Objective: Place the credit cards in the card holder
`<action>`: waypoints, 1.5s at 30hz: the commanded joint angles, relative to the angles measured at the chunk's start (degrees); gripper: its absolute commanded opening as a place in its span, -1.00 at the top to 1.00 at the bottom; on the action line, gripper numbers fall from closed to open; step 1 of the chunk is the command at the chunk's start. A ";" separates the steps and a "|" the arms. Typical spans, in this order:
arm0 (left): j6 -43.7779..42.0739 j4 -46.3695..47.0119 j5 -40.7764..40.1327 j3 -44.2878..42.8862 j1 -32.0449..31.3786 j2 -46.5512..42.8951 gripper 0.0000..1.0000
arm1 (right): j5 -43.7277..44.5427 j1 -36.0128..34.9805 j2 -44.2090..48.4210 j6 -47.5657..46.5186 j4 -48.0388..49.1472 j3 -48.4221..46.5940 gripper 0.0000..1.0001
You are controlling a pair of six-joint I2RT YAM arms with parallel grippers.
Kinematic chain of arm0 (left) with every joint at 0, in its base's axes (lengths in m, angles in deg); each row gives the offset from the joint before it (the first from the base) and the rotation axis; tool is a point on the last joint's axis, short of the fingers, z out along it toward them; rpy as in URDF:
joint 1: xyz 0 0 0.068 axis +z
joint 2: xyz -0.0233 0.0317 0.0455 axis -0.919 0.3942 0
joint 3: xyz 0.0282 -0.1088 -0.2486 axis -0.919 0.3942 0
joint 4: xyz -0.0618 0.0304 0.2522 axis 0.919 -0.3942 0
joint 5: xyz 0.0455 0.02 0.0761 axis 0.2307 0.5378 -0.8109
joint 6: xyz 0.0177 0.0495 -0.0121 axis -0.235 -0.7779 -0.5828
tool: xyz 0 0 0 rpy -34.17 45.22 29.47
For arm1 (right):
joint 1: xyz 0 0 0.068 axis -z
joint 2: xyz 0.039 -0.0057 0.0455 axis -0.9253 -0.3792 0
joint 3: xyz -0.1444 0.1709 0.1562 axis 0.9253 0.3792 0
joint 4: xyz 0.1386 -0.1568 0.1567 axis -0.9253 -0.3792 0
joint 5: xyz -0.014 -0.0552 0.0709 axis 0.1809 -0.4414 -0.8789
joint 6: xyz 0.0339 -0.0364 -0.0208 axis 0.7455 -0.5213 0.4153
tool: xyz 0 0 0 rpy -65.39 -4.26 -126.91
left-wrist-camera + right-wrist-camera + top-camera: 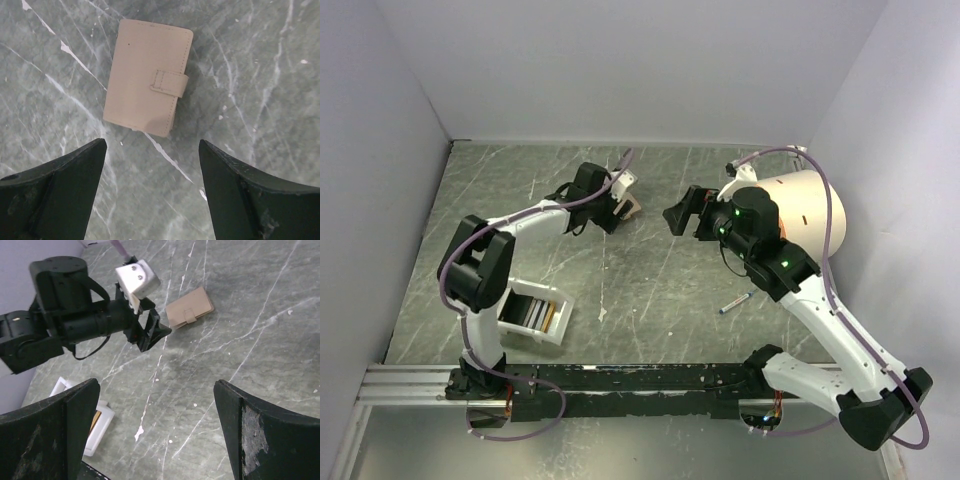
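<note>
The tan card holder (633,207) lies closed with its snap tab fastened on the marble table; it also shows in the left wrist view (147,77) and the right wrist view (189,313). My left gripper (619,214) hovers just short of it, open and empty (152,145), and it shows in the right wrist view too (156,335). My right gripper (676,219) is open and empty (156,385) above the table to the holder's right. The credit cards (540,315) stand on edge in a white tray; an orange edge shows (95,420).
The white tray (557,333) sits at the near left by the left arm's base (102,432). A thin white and blue pen (735,303) lies right of centre. A large cream cylinder (812,205) stands at the far right. White walls close three sides.
</note>
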State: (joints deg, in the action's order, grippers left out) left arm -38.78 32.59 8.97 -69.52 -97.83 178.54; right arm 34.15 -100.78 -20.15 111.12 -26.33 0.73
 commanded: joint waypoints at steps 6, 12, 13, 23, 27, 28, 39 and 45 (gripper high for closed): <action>-11.11 9.48 -8.31 0.17 -2.07 7.14 -0.62 | 0.84 0.36 2.15 -0.41 -2.47 -2.48 -0.99; -13.50 12.33 -9.26 0.80 -3.31 9.13 -0.58 | 1.05 0.35 2.86 0.05 -2.77 -1.54 -0.98; -13.84 12.88 -9.16 1.05 -3.57 9.32 -0.59 | 1.30 0.36 2.86 0.01 -3.10 -1.48 -0.98; -14.56 16.25 -12.72 3.26 -5.47 10.50 0.14 | 2.67 0.35 4.31 0.16 -5.19 -1.14 -0.98; -13.66 15.97 -13.77 3.89 -5.68 8.29 0.61 | 2.93 0.30 5.91 0.61 -5.04 0.00 -0.98; -13.42 15.46 -14.24 3.61 -5.69 7.80 0.72 | 2.97 0.28 6.20 0.79 -5.01 0.24 -0.98; -7.22 5.52 -10.53 2.24 -5.86 -1.08 0.86 | 0.90 0.36 8.09 1.67 -1.28 6.36 -0.95; 0.01 -2.85 -8.07 1.10 -5.87 -6.61 0.86 | -2.04 0.35 7.88 0.87 2.67 8.67 -0.83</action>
State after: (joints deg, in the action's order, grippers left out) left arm -45.09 36.37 -2.68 -66.44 -103.38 176.31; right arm 34.52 -100.78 -12.83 112.41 -28.63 8.32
